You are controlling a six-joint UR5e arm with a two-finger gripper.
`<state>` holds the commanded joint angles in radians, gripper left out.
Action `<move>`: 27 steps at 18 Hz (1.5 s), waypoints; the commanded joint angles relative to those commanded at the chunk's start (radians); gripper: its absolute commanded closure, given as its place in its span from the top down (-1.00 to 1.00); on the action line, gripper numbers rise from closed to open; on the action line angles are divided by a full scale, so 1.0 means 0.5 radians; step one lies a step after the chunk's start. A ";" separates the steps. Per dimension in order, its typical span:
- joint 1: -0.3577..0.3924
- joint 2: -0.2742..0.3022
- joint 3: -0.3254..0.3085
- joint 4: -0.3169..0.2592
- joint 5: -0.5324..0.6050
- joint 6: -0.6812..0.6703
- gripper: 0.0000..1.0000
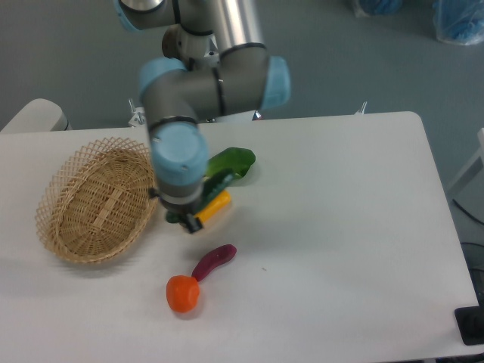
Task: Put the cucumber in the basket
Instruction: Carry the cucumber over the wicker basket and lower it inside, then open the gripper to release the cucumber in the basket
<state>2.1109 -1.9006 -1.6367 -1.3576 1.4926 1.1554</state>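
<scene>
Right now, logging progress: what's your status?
Gripper beside basket, over yellow vegetable, jaws unreadable. Cucumber not clearly visible, not in basket. Nothing between gripper and basket.

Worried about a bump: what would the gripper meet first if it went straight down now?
Probably the yellow vegetable, directly under the gripper, just right of the basket; its height above it is unclear from this view.

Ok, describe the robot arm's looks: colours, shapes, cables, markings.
The arm is built of shiny silver tubes and dark grey rounded joint housings with light blue round caps. The gripper is small, dark and partly hidden under the wrist. At the white pedestal, a thin cable with a small tag hangs down.
</scene>
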 joint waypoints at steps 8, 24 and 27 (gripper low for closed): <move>-0.328 -0.104 -0.018 0.175 -0.077 -0.371 -0.67; -0.457 -0.190 -0.043 0.362 -0.110 -0.538 1.00; -0.442 -0.181 -0.028 0.359 -0.104 -0.513 1.00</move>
<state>1.8898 -1.9911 -1.6506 -1.1781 1.4404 0.8989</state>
